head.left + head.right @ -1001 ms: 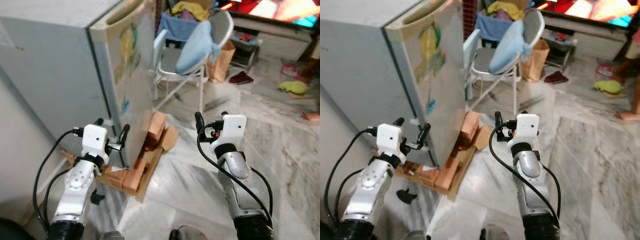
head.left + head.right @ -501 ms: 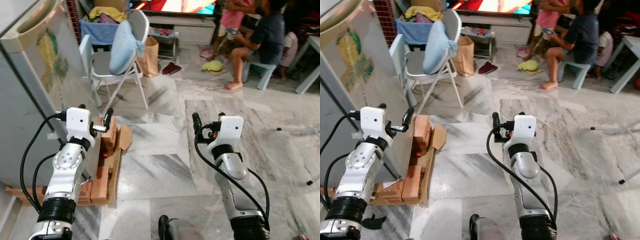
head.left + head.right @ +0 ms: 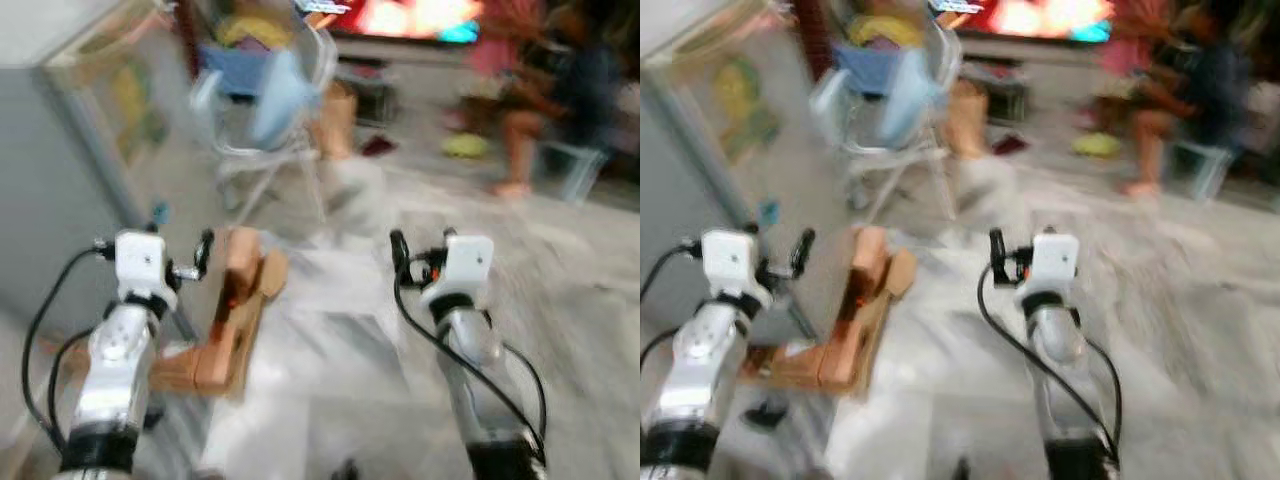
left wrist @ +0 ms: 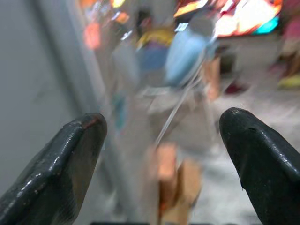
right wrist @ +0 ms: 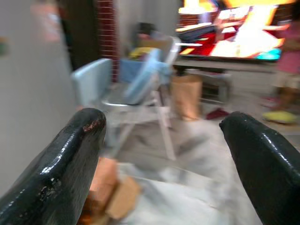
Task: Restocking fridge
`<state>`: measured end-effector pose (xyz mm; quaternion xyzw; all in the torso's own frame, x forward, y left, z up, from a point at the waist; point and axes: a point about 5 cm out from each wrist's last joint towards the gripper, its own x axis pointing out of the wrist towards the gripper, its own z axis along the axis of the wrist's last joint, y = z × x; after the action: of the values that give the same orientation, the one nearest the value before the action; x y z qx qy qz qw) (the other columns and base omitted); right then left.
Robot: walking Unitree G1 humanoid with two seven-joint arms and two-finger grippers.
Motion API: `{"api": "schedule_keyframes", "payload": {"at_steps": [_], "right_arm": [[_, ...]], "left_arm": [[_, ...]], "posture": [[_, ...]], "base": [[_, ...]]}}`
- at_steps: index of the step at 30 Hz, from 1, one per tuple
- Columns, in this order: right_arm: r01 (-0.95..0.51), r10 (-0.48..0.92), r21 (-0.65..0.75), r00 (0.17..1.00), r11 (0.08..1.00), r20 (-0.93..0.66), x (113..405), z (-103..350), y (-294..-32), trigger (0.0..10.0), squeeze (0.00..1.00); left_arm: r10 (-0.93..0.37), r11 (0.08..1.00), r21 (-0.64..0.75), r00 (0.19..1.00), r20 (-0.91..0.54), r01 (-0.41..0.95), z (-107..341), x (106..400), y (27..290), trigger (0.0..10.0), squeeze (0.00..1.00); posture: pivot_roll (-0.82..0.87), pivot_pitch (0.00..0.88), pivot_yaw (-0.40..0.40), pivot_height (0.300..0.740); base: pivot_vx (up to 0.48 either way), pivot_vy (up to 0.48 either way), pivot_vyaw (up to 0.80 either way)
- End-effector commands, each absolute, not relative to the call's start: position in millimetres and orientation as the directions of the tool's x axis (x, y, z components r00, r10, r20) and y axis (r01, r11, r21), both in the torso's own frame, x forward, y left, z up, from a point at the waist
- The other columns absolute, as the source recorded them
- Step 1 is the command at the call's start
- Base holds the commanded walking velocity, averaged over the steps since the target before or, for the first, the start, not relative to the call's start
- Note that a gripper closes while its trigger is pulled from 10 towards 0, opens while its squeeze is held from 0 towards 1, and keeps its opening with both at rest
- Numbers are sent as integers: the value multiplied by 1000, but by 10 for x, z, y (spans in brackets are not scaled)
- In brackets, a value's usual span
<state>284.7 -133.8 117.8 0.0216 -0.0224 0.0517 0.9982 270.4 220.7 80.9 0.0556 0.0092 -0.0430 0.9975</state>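
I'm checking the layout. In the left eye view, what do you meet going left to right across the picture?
Fridge → left gripper → bricks → right gripper → seated person.

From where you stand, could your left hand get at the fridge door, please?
Probably yes. The left hand is raised with its fingers spread, holding nothing, and the fridge stands just beyond it on the robot's left, with nothing between them. The view is blurred, so the gap is hard to judge.
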Motion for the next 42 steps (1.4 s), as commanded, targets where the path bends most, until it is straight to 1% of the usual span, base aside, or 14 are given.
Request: {"api": "schedule_keyframes", "payload": {"at_steps": [1,6,15,19,22,31,39,42], "right_arm": [[-106,104,40,993,994,59,2843,1219,-1313,10000,0],[-114,112,38,991,993,68,2835,1229,-1283,10000,0],[-112,110,36,993,993,52,2838,1191,-1281,10000,0],[-112,110,36,993,993,47,2843,1186,-1273,10000,0],[-112,110,33,993,993,47,2842,1184,-1278,10000,0],[-105,103,29,993,994,50,2847,1187,-1291,10000,0],[-106,104,34,993,994,57,2841,1190,-1287,10000,0],[-105,103,35,993,994,55,2827,1178,-1294,10000,0]], "left_arm": [[-132,985,115,991,21,129,920,2774,2111,10000,0],[-132,986,108,991,10,131,914,2782,2078,10000,0],[-129,986,104,992,1,128,884,2728,2077,10000,0],[-136,985,103,991,-1,135,873,2722,2057,10000,0],[-144,984,105,990,-2,143,867,2721,2032,10000,0],[-158,982,106,987,-6,157,863,2723,1995,10000,0],[-148,984,104,989,-1,147,865,2721,1988,10000,0],[-104,990,99,995,-9,104,860,2717,2014,10000,0]], "posture": [[-11,43,-39,740],[-11,40,-38,740],[0,33,-41,740],[0,32,-41,740],[-4,31,-43,740],[-7,32,-43,740],[-5,30,-44,740],[-4,28,-45,740]], "base": [[472,0,-650],[446,0,-210],[0,0,0],[0,0,-734],[0,298,-800],[252,407,-758],[35,37,0],[0,0,0]]}}
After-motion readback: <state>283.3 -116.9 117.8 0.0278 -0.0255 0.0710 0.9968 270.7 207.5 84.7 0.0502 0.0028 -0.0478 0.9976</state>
